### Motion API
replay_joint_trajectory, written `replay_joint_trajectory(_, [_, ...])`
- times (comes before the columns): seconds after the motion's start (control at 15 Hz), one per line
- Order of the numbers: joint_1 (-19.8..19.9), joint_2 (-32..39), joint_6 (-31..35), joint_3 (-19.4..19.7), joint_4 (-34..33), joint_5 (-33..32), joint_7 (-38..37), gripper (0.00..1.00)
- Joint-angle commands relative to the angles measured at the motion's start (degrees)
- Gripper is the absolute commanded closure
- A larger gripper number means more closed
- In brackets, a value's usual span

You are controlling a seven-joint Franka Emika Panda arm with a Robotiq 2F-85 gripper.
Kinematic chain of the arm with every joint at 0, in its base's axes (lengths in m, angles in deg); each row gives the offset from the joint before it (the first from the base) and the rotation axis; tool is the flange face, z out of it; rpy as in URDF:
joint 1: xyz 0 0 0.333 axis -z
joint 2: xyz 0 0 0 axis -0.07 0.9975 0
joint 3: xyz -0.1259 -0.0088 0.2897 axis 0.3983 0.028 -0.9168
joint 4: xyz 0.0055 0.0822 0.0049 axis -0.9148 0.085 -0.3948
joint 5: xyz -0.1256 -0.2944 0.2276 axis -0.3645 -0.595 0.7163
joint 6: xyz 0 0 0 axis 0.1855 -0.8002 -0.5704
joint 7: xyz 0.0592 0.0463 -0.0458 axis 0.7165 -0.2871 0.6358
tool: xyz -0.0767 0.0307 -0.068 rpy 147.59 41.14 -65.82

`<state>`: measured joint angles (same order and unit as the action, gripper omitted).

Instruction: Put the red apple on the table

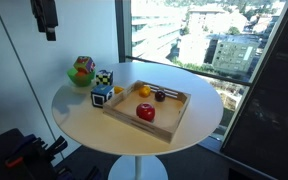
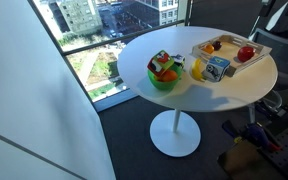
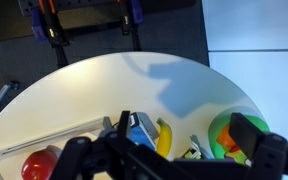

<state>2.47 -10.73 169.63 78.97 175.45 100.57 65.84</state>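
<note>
Red and glossy, the apple [image 1: 145, 113] is lying inside the light wooden tray [image 1: 170, 116], well below the gripper [image 1: 49, 30] and off to one side of it, apart from it. The gripper is hanging high over the rim of the round cream surface [image 1: 81, 117], its jaws standing spread wide and grasping nothing.

In the wrist view the apple is peeking in at the bottom corner, low beside the gripper's dark frame, while bare surface is stretching away ahead of the gripper. An orange-yellow fruit [image 1: 143, 90] and a small dark round fruit [image 1: 159, 96] are sharing the tray with the apple, also well below the gripper.

Nearer under the gripper than the tray, a green bowl [image 1: 76, 76] is holding a multicoloured cube [image 1: 83, 66], and two more toy cubes [image 1: 102, 88] are standing between bowl and tray. In the wrist view the bowl is showing just beside one of the gripper's fingers [image 3: 264, 150].
</note>
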Motion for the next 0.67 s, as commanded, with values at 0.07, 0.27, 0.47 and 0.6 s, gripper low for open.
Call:
replay_joint_trajectory(0.07, [0.7, 0.1, -0.1, -0.6, -0.1, 0.2, 0.2, 0.0])
replay_joint_trajectory(0.27, [1.3, 0.6, 0.8, -0.8, 0.2, -0.3, -0.5, 0.0])
replay_joint_trajectory(0.47, [2.0, 1.2, 2.4, -1.0, 0.6, -1.0, -0.9, 0.0])
replay_joint_trajectory(0.6, [2.6, 1.8, 4.1, -1.2, 0.9, -1.8, -1.2, 0.0])
